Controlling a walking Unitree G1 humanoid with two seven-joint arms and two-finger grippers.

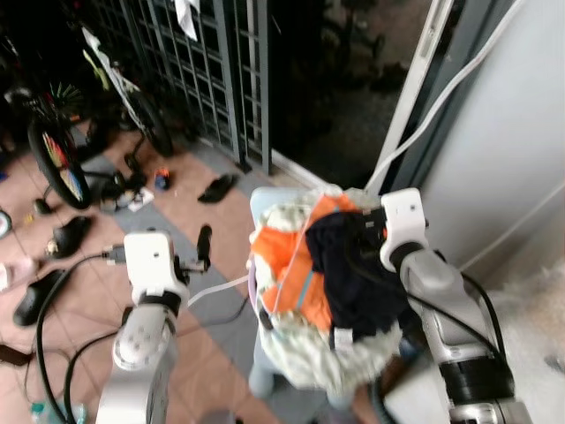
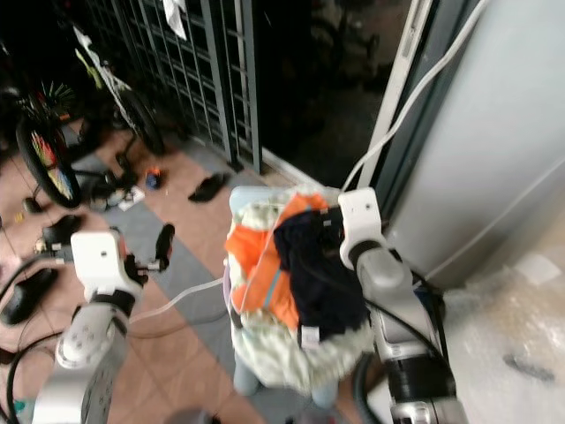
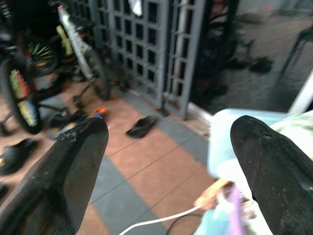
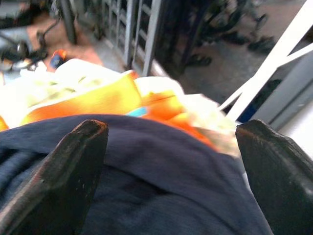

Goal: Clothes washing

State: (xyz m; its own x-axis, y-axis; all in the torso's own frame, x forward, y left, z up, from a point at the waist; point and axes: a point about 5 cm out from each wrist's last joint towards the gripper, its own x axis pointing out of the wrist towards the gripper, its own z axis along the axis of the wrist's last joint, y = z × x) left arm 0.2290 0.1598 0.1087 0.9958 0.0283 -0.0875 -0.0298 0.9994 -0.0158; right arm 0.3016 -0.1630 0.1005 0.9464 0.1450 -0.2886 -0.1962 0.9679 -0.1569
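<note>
At centre frame I see the pale blue stool, heaped with clothes. My right gripper [image 4: 171, 161] is spread wide over the dark navy garment [image 1: 353, 265] topping the pile. My left gripper [image 3: 168, 161], released and empty, hovers left of the stool above the tiled floor [image 1: 190, 230].

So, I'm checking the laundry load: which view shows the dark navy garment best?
The left eye view: the navy garment shows whole, draped over the orange one. Right eye shows it likewise; right wrist sees a blurred close-up of its fabric.
</note>
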